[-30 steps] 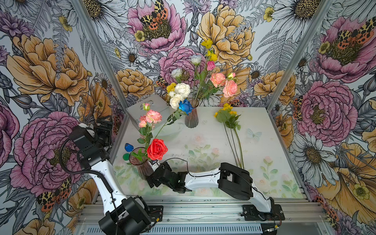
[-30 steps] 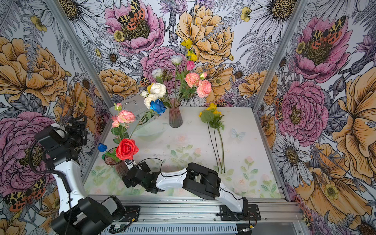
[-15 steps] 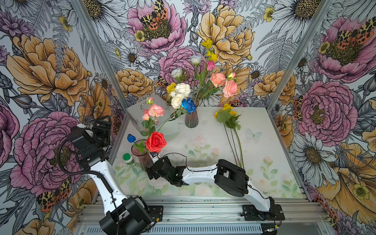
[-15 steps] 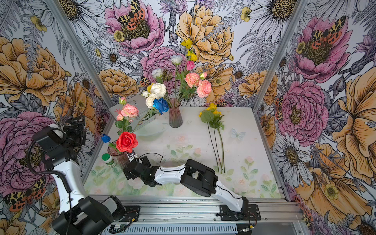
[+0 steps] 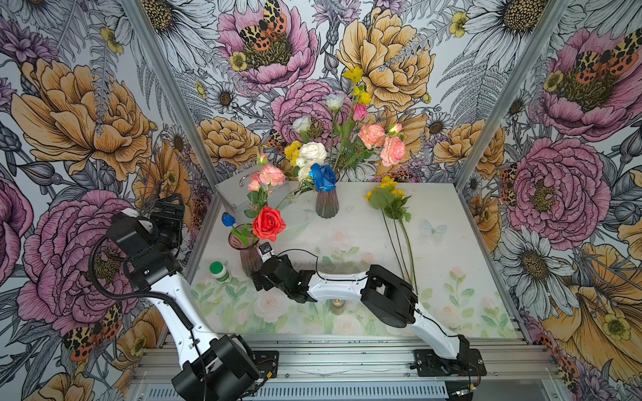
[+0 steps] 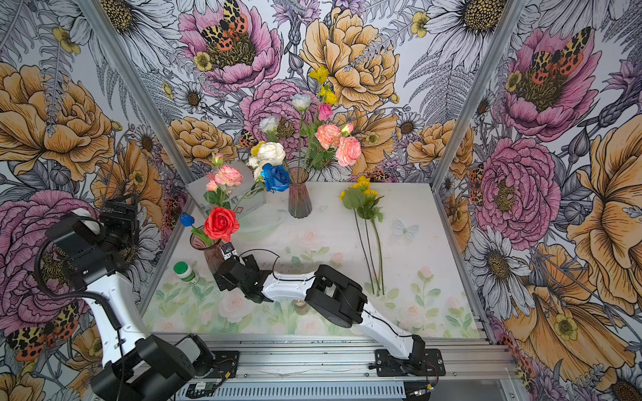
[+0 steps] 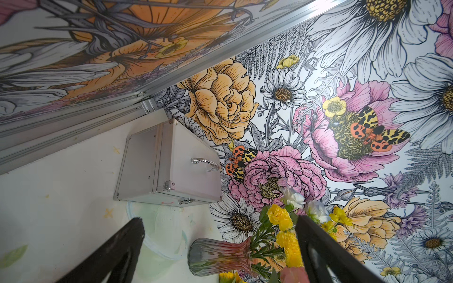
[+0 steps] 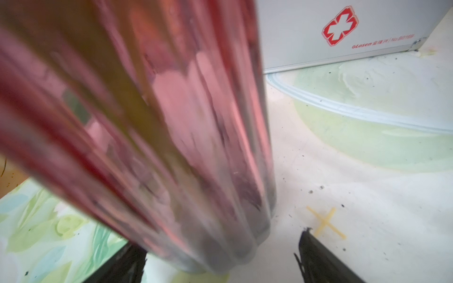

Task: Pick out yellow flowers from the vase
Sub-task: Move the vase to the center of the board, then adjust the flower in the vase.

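Three yellow flowers (image 5: 387, 196) lay flat on the tabletop (image 5: 458, 250), heads toward the back wall and stems running toward the front rail, well apart from both vases. More yellow stood in the rear vase (image 5: 326, 208): a yellow cluster (image 5: 293, 151) low on the left-arm side of the bunch, beside the white roses (image 5: 312, 152), and a tall yellow spray (image 5: 357, 86) rising above the rest. Their stems stood near upright, so the long axis for extraction was judged to run upward out of the neck.

The right gripper (image 8: 220, 242) sat low at the tabletop with its jaws spread wide around the foot of the near vase (image 5: 249, 258). One finger showed a clear gap to the glass, so nothing was clamped. That vase held red, pink and blue blooms only, as far as could be seen.

The left gripper (image 7: 220, 219) hung raised beside the left edge, jaws spread and empty, facing the rear vase. The yellow blooms in that vase lay beyond and above the right gripper, toward the back wall. The left arm appeared better placed for the cluster.
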Controlling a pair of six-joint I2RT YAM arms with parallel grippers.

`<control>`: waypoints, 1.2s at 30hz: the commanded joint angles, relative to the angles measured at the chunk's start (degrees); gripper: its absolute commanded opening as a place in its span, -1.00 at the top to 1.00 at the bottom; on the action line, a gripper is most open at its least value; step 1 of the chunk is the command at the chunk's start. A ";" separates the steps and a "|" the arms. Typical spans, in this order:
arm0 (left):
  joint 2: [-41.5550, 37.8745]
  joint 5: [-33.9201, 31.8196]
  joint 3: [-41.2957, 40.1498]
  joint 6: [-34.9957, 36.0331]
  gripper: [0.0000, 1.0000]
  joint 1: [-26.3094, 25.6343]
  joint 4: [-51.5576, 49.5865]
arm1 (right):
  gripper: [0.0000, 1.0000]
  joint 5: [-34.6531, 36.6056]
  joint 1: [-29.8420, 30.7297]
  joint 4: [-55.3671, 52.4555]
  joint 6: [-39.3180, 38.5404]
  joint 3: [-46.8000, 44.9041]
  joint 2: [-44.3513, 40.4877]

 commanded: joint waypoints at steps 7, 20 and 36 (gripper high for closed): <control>-4.19 1.62 0.37 0.26 -0.97 -0.90 0.20 | -0.92 -1.01 -0.81 -3.47 -3.05 4.73 2.35; -9.39 -1.17 6.38 5.27 -0.97 -4.95 -4.33 | -0.93 0.11 -0.16 -1.28 -6.36 -7.40 -8.92; -11.75 0.36 13.82 16.10 -0.97 -22.51 -4.37 | -0.96 3.98 -0.56 -3.10 -8.04 -17.36 -19.40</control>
